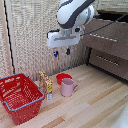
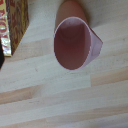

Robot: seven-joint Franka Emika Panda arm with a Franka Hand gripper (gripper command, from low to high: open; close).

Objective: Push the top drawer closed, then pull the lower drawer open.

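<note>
Gripper, fingers parted and empty above pink mug: top drawer stands open at your three o'clock, so push it shut first.

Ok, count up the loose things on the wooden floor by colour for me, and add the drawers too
Red: 2, the red basket and the red bowl
Pink: 1, the pink mug
Yellow: 1, the yellow box
Grey-brown: 2, the top drawer and the lower drawer
Total: 6
</note>
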